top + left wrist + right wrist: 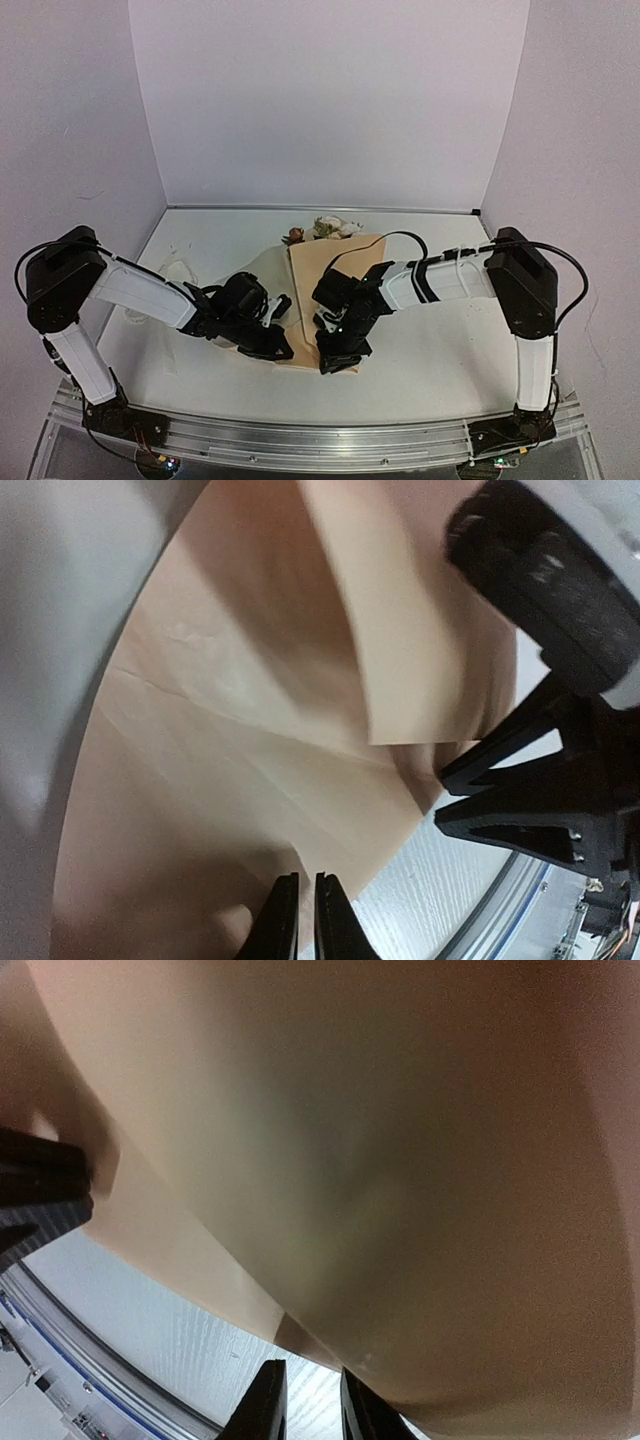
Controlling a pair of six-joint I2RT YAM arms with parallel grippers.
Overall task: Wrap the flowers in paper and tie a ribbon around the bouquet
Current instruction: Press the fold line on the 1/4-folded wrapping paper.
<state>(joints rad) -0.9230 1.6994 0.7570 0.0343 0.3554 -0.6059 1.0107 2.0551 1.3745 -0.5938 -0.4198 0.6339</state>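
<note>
While both arms crowd the near end of the tan-orange kraft paper sheet (325, 270), we see the left gripper (300, 915) nearly pressed together on its edge and the right gripper (305, 1405) narrowly parted at the near fold. Its long axis runs near to far, the rust and cream roses (325, 230) at the far end. No writing is legible.

- A white table (440, 340) sits in the middle.
- Pale walls (330, 100) stand behind it and on both sides.
- A shiny metal rail (320, 440) runs along the near edge.
</note>
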